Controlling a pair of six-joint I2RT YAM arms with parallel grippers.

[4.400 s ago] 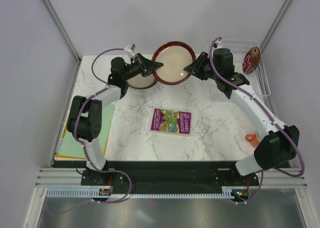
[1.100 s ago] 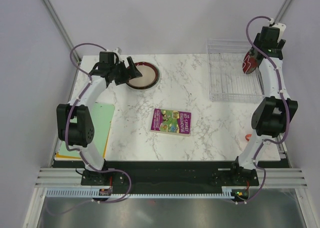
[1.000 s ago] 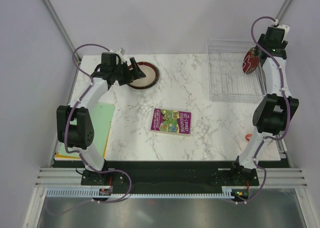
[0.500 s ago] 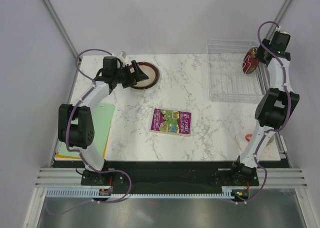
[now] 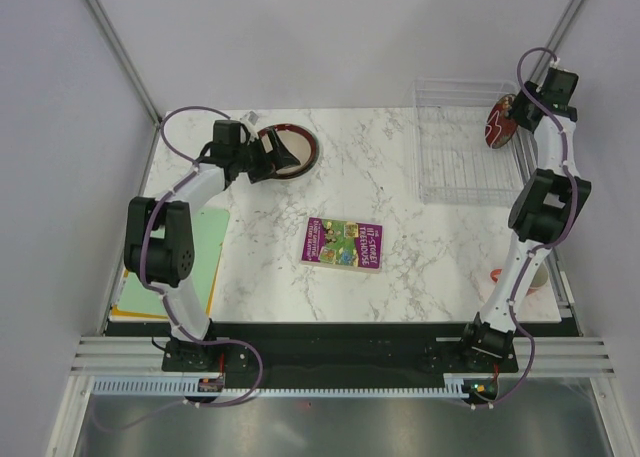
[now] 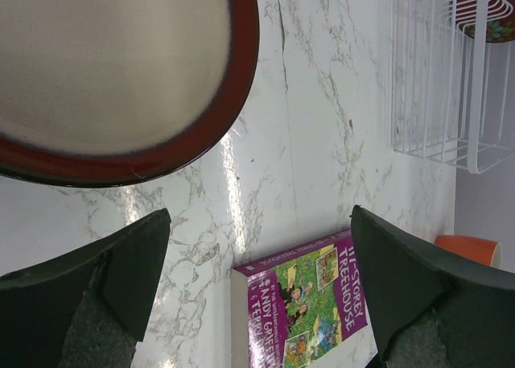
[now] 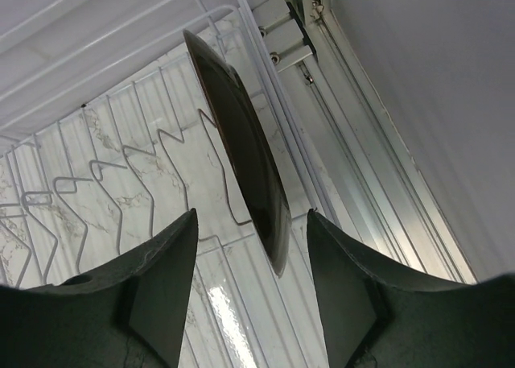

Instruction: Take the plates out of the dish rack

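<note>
A dark brown plate with a red pattern (image 5: 500,120) stands upright at the right end of the clear dish rack (image 5: 462,147). My right gripper (image 5: 518,112) hangs over it. In the right wrist view that plate (image 7: 241,150) is edge-on between the open fingers (image 7: 165,287), with a gap on each side. A brown plate with a cream centre (image 5: 292,153) lies flat on the table at the back left. My left gripper (image 5: 272,153) is open beside it, holding nothing. The left wrist view shows that plate (image 6: 121,62) just beyond the wide-open gripper (image 6: 259,223).
A purple book (image 5: 343,244) lies mid-table, also seen in the left wrist view (image 6: 302,303). A small orange cup (image 5: 500,275) sits at the right edge behind the right arm. Green and yellow sheets (image 5: 195,262) lie at the left edge. The rack's wire ribs (image 7: 121,191) stand beside the plate.
My right gripper has swung up behind the rack to straddle the upright plate, and its jaws have widened. The left gripper has shifted slightly along the flat plate, still open.
</note>
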